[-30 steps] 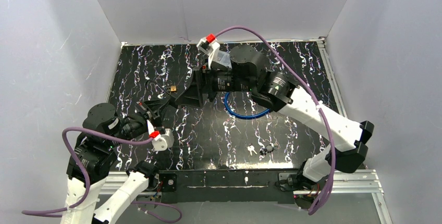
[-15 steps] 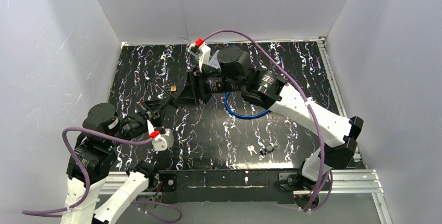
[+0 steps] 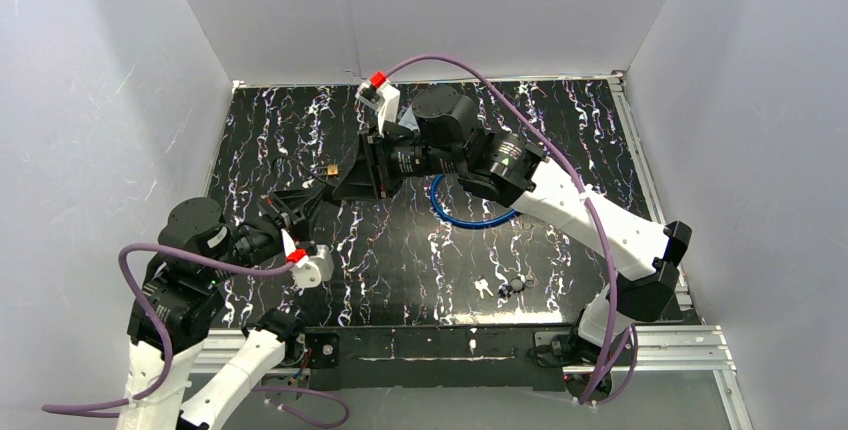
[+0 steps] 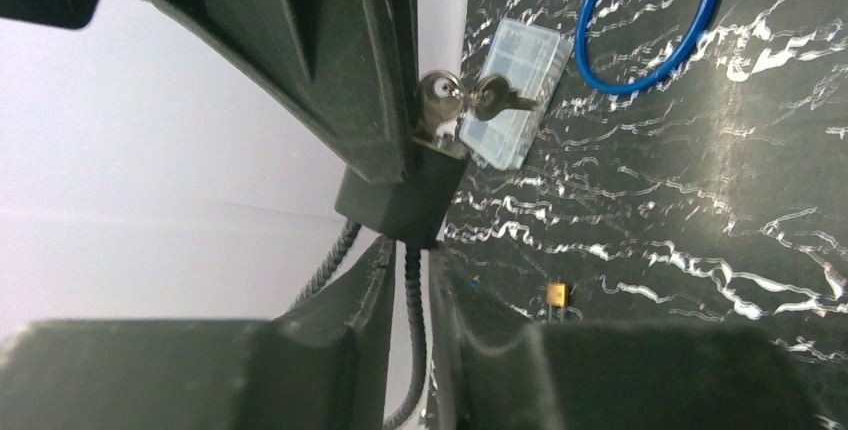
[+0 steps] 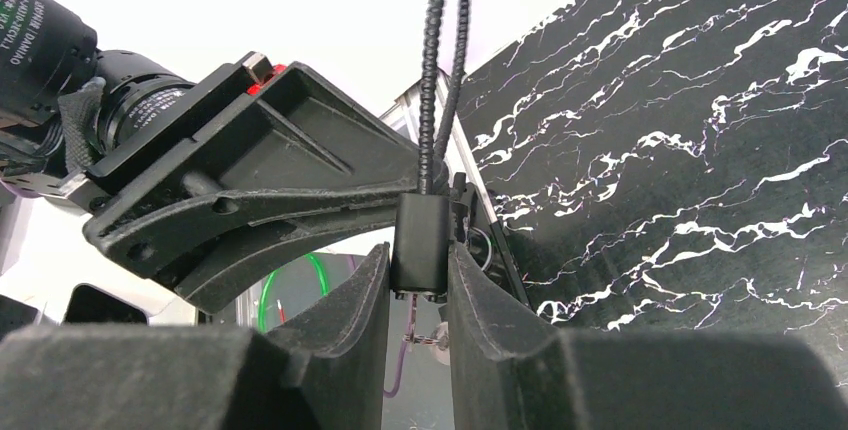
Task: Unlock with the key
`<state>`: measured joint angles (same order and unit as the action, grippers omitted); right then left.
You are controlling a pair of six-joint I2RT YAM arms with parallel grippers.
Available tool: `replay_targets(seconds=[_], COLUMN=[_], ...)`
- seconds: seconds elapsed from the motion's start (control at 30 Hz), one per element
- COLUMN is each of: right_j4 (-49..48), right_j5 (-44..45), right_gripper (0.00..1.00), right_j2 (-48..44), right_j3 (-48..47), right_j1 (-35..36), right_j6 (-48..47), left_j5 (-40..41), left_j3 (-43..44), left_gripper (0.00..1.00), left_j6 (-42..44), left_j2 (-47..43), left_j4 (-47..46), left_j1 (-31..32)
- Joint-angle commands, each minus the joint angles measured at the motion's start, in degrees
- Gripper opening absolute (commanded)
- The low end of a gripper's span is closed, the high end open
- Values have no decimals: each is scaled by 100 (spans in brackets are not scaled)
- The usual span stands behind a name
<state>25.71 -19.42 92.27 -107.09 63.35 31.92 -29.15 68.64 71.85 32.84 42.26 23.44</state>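
Note:
A black cable lock hangs between my two grippers above the table's left middle. Its block-shaped body (image 5: 420, 245) sits between the fingers of my right gripper (image 5: 418, 270), which is shut on it. The ribbed black cable (image 4: 412, 310) runs down between the fingers of my left gripper (image 4: 410, 260), which is shut on it. In the left wrist view two silver keys (image 4: 440, 100) stick out beside the lock body (image 4: 400, 200). From above, the left gripper (image 3: 312, 200) and right gripper (image 3: 345, 185) meet tip to tip.
A blue ring (image 3: 470, 205) lies on the black marbled table (image 3: 560, 140) under the right forearm. A small brass piece (image 3: 329, 167) sits near the grippers. Loose small keys (image 3: 500, 287) lie near the front edge. A clear plastic box (image 4: 515, 90) shows behind the keys. Grey walls enclose three sides.
The right arm has swung left toward the left gripper, and its jaws have stayed shut on the lock body. The left arm has stayed put.

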Motion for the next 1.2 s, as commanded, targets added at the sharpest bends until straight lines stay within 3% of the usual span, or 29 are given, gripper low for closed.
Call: replay_targets(seconds=[0.0, 0.03, 0.1, 0.3, 0.67, 1.0, 1.17], right_j4=[-234, -215, -171, -134, 89, 299, 326], right_j5=[74, 90, 118, 86, -33, 268, 355], right_gripper=[1, 1, 1, 1, 1, 1, 1], right_j2=[-122, -167, -292, -698, -1047, -1112, -1136], right_j3=[-25, 29, 155, 677, 788, 678, 654], right_j1=[20, 23, 21, 20, 134, 400, 445], right_j6=[-149, -222, -403, -766, -1540, -1835, -1905], left_j5=[-382, -429, -538, -968, -1746, -1831, -2044], left_j3=[285, 346, 510, 1257, 2289, 2086, 2309], left_gripper=[29, 38, 74, 98, 98, 98, 86], left_j6=[-188, -251, -399, -1104, -2174, -2356, -2107], left_j2=[11, 12, 39, 318, 1624, 1897, 2112], left_j4=[-86, -7, 182, 907, 2609, 2136, 2745], left_j1=[24, 23, 23, 26, 22, 27, 27])
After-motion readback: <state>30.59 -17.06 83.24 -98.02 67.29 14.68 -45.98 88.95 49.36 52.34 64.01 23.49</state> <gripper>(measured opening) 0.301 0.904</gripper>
